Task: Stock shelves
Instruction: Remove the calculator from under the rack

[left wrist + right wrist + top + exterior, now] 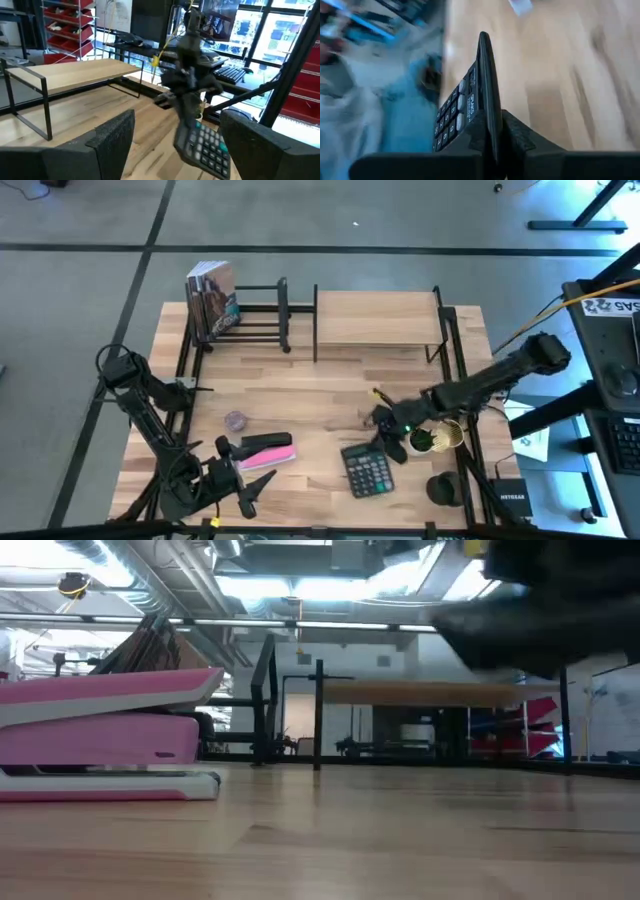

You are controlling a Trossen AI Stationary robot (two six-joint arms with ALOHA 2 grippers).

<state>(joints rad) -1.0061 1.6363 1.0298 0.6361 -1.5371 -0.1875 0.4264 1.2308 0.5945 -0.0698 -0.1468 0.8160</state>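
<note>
Now the right claw (492, 145) is clamped on the dark grey calculator's (368, 471) edge, probably to shelve it; left claw (175, 145) stands apart.

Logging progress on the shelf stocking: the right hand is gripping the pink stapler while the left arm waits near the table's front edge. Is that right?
Not quite. The right hand grips the calculator, as the right wrist view shows. The pink stapler lies on the table, untouched. The left arm does wait near the front edge, its hand open.
</note>
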